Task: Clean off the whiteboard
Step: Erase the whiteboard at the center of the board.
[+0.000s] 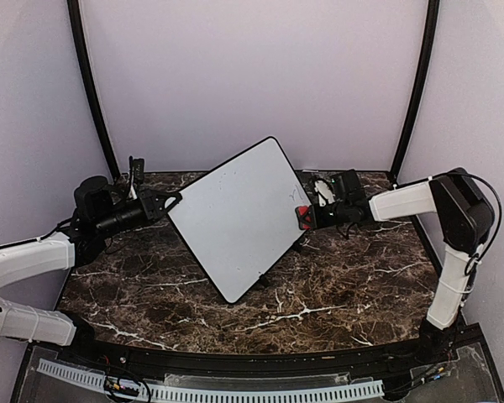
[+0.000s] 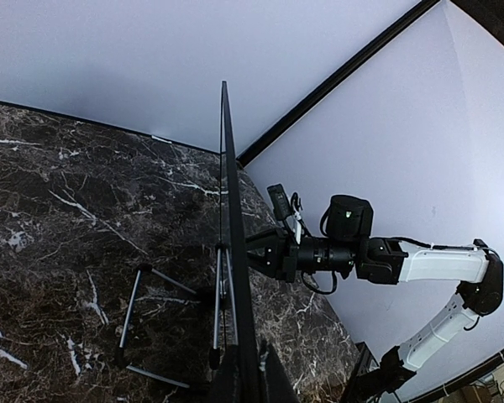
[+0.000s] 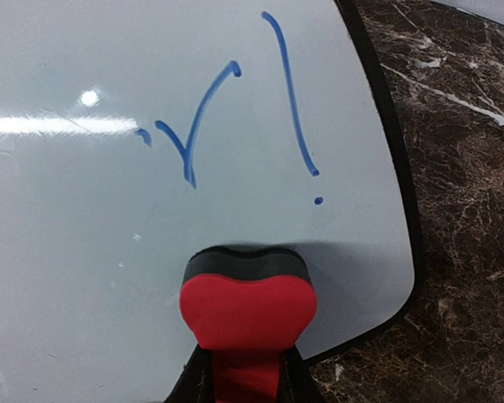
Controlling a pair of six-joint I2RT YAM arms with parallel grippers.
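The whiteboard (image 1: 235, 217) stands tilted on one corner in the middle of the dark marble table. My left gripper (image 1: 166, 204) is shut on its left corner; in the left wrist view the whiteboard (image 2: 233, 243) shows edge-on, running up from between the left gripper's (image 2: 248, 379) jaws. My right gripper (image 1: 312, 216) is shut on a red eraser (image 1: 302, 217) with a black felt face. The eraser (image 3: 248, 302) presses against the whiteboard (image 3: 84, 227) near its lower right corner, just below blue marker strokes (image 3: 197, 126) and a blue exclamation mark (image 3: 291, 96).
Thin metal stand legs (image 2: 134, 311) jut from the board's back onto the table (image 1: 336, 290). The small black device (image 1: 137, 172) at the back left is the camera on my left wrist, and the white and black object (image 1: 322, 190) behind the right gripper is the camera and cable on my right wrist. Purple walls close in on three sides.
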